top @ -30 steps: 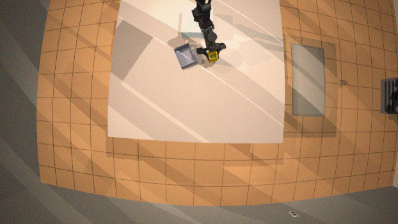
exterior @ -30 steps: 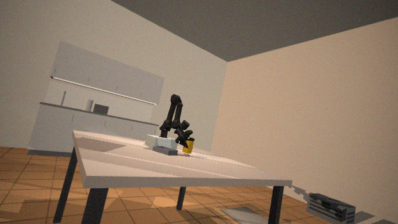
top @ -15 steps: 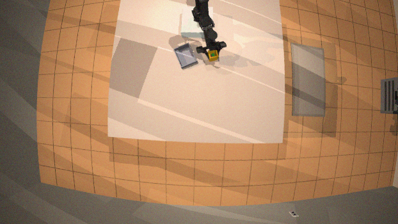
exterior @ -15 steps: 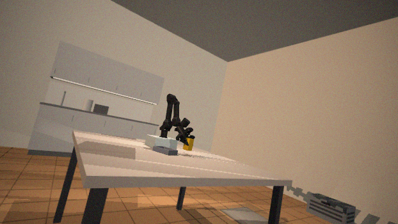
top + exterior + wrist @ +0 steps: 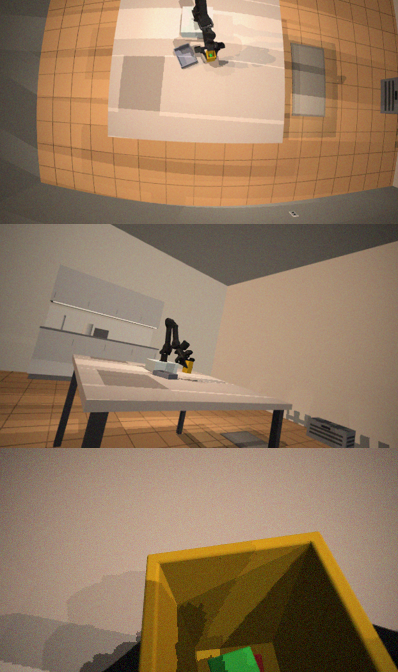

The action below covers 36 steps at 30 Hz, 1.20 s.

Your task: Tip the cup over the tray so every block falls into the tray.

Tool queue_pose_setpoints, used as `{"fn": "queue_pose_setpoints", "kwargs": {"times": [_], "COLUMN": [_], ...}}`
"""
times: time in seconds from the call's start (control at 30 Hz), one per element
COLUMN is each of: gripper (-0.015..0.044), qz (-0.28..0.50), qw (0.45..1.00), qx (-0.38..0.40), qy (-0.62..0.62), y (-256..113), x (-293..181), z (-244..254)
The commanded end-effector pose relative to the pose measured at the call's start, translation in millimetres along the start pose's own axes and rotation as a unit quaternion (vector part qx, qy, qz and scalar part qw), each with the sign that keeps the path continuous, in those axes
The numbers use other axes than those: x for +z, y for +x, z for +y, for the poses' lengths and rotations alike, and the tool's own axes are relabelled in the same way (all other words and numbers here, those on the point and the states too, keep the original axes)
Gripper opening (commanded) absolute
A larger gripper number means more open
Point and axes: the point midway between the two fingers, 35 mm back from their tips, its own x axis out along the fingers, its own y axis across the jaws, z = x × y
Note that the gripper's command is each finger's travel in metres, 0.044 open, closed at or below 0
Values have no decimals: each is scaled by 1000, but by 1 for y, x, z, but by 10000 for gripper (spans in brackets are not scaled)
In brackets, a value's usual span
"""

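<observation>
My black pincer (image 5: 210,52) (image 5: 188,362) (image 5: 233,618) is closed on a yellow cup (image 5: 210,60) (image 5: 189,368) (image 5: 230,548), which stands upright in my grasp, its open mouth facing up. The cup is a deep, four-sided box shape with smooth, flat walls and a squared rim, bright along the edge and brown with shadow inside.

Down on its floor, toward six o'clock in my wrist view, lies a green block (image 5: 210,55) (image 5: 234,660), flat-faced and sharp-cornered. A red block (image 5: 259,662) peeks out at the green one's three o'clock, mostly hidden behind it.

Seen from above, a shallow blue-grey tray (image 5: 189,57) (image 5: 164,374) sits near the cup at nine o'clock, just apart from it. The tray is rectangular, set slightly askew, with low, darker walls around a smooth, paler floor.

At the tray's twelve o'clock is a pale, blocky box (image 5: 192,20) (image 5: 155,365) with straight sides, partly covered by my black, jointed arm (image 5: 202,17) (image 5: 175,334). The tray and the box rest on a broad, pinkish-white table (image 5: 208,96) (image 5: 179,406), its matte top crossed by grey shadows.
</observation>
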Motion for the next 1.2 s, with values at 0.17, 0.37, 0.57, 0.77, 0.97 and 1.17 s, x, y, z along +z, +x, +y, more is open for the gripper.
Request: {"fn": "queue_pose_setpoints", "kwargs": {"times": [0.17, 0.37, 0.57, 0.77, 0.97, 1.17], "gripper": [0, 0, 0, 0, 0, 0], "qz": [-7, -7, -7, -7, -7, -7], "qw": [998, 995, 990, 984, 976, 966], "qx": [-49, -82, -115, -147, -180, -213], "qy": [33, 57, 80, 103, 125, 148], "y": [-2, -5, -10, -18, -26, -37], "x": [8, 9, 9, 7, 4, -1], "z": [-38, -64, -89, -114, -139, -163]}}
